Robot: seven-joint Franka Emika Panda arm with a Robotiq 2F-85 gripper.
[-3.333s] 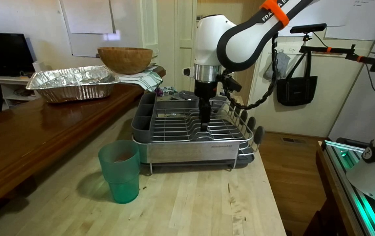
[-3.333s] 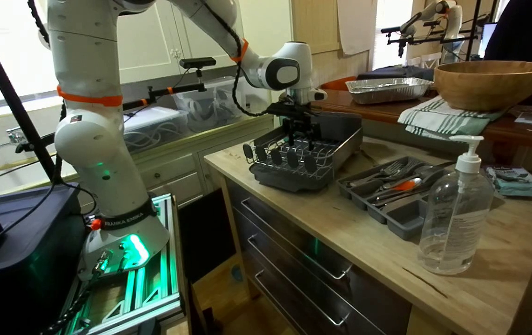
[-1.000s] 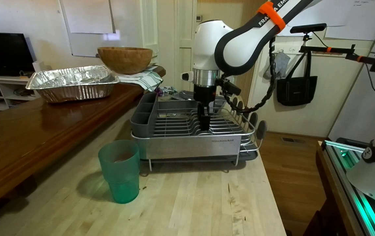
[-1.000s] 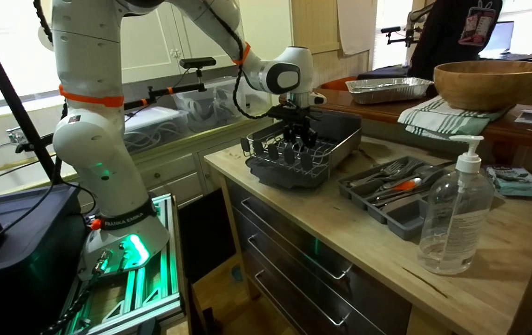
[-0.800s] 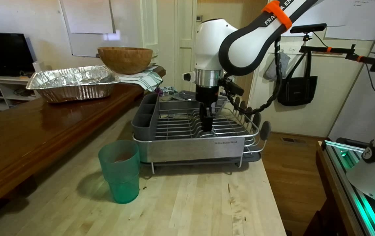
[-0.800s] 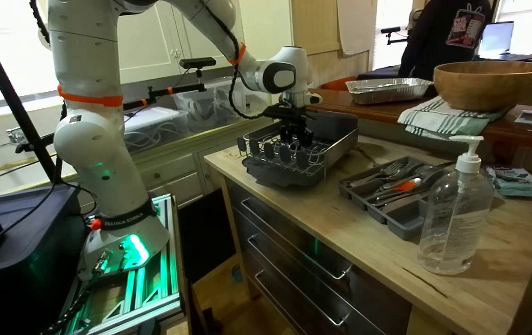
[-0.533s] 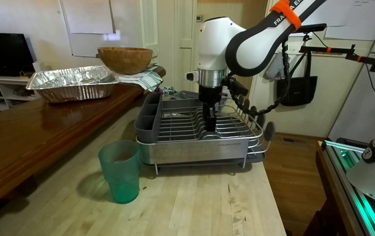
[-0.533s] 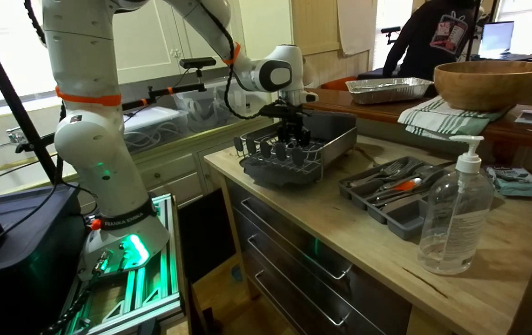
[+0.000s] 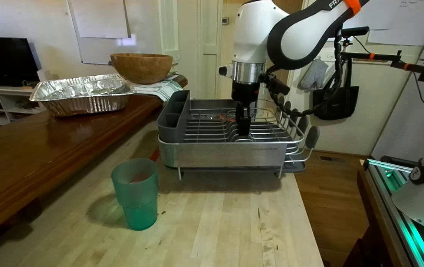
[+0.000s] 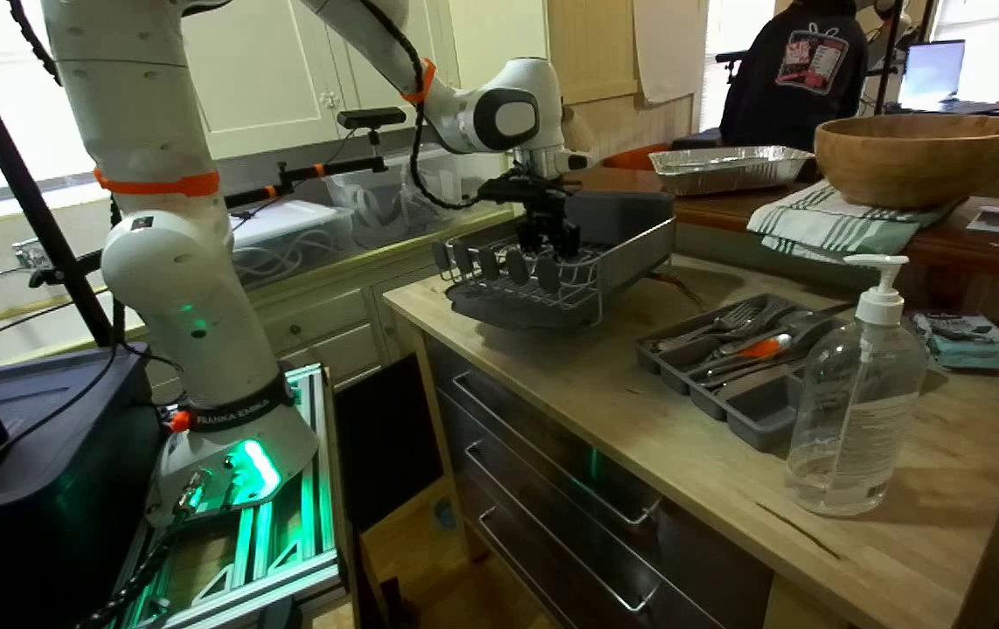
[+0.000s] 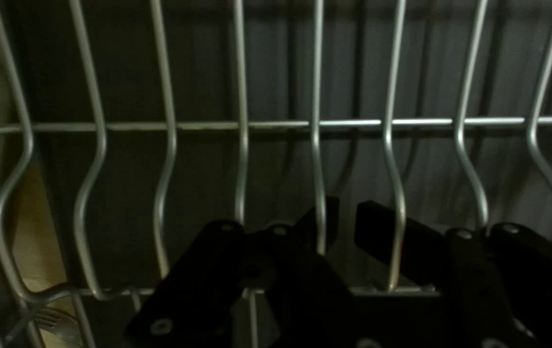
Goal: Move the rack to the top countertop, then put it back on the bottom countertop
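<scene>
Exterior view: rack (image 9: pixel 226 154) hangs from pincer (image 9: pixel 243 132), just off bottom bench (image 9: pixel 226 230).
Exterior view: caddy (image 10: pixel 626 225) side faces top bench (image 10: pixel 731 208), higher — likely next, up and across.
Wrist view: pincer narrow, apparently clamping rack wires (image 11: pixel 318 96) — fingertips (image 11: pixel 375 229) slightly apart.

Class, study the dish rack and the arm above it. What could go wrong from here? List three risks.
Slipping: the rack seems raised off the bottom countertop, fingers among its wires; their hold is unclear, so it might tilt or drop.
Striking: a foil pan and wooden bowl occupy part of the top countertop; the rack may bump them.
Toppling: a green cup stands nearby; a low swing might knock it.
</scene>
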